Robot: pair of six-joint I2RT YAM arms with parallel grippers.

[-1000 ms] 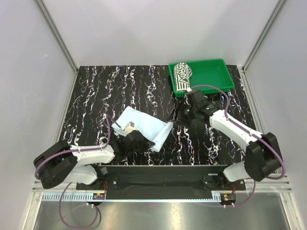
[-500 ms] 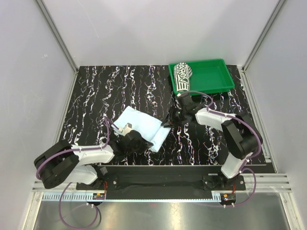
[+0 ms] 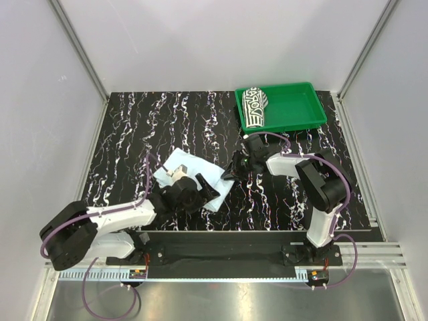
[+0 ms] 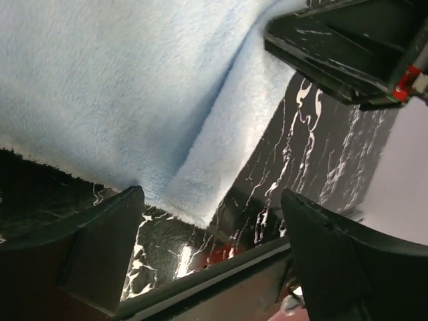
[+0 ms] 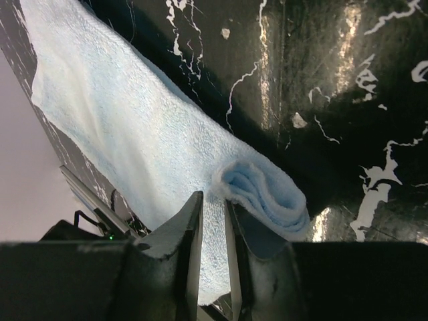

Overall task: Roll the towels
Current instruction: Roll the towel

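Lying on the desk: a pale blue towel point(image 3: 194, 166) sits spread near the front middle of the desk point(image 3: 134, 134), partly covered by the left arm's wrist. One edge on its right side is curled into a small loose roll point(image 5: 264, 194).
Desk surface: glossy black with white marble-like veins. It reflects light in both wrist views.
Room: plain pale walls point(image 3: 214, 40) close in the left, far and right sides. Slanted aluminium struts point(image 3: 77, 47) run up the two far corners.
Near edge: a black base plate point(image 3: 221, 244) carries both arm bases, with a metal rail just in front of it.
Green tray: the green tray point(image 3: 294, 107) stands at the far right corner of the desk, well apart from the blue towel.
Striped towel: the striped towel point(image 3: 253, 107) is already rolled and lies along the tray's left wall.
Left gripper: the left gripper point(image 3: 200, 190) is low over the blue towel's near side. Its fingers point(image 4: 100, 234) are spread wide and hold nothing, and the towel's edge ends just beyond them.
Right gripper: the right gripper point(image 3: 234, 170) is at the towel's right corner. Its fingers point(image 5: 194, 234) are drawn close around a thin slot filled with blue cloth, pinching the towel beside the small roll.
Between the grippers: the two are near each other, and the right one shows in the upper corner of the left wrist view.
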